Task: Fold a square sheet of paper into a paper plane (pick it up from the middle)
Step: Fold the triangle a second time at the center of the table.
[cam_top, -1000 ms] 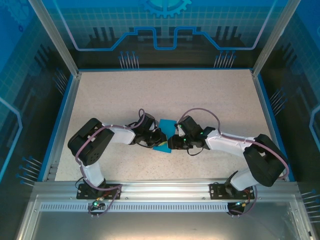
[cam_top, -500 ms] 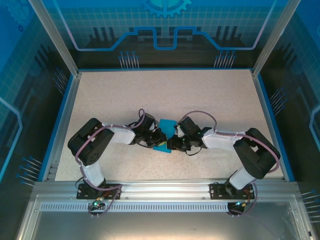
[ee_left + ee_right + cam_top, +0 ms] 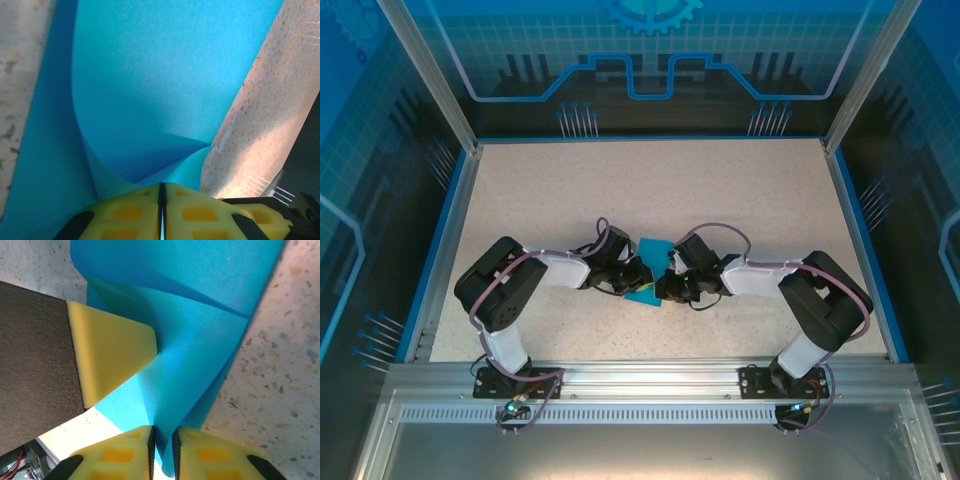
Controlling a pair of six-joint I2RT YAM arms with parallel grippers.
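The square sheet of paper [image 3: 653,249] is bright blue and lies mid-table, bent up into a ridge between my two grippers. My left gripper [image 3: 636,273] meets it from the left. Its yellow fingers [image 3: 125,212] are shut on a raised fold of the sheet [image 3: 150,75], with the gripper [image 3: 161,197] pinching at the fold's near end. My right gripper [image 3: 666,281] comes in from the right. In the right wrist view its jaws [image 3: 162,442] stand a narrow gap apart with a doubled fold of the sheet [image 3: 195,355] filling that gap. A yellow left fingertip [image 3: 110,355] presses the paper close beside.
The speckled table [image 3: 650,180] has blue rails [image 3: 448,240] at left and right and a metal frame [image 3: 650,375] at the near edge, where both arm bases are bolted. Both forearms lie low across the table's near half and converge on the paper.
The right gripper's jaws have narrowed onto the paper's fold, and the right arm's elbow has swung left, toward the middle. The left arm and its grip look unchanged.
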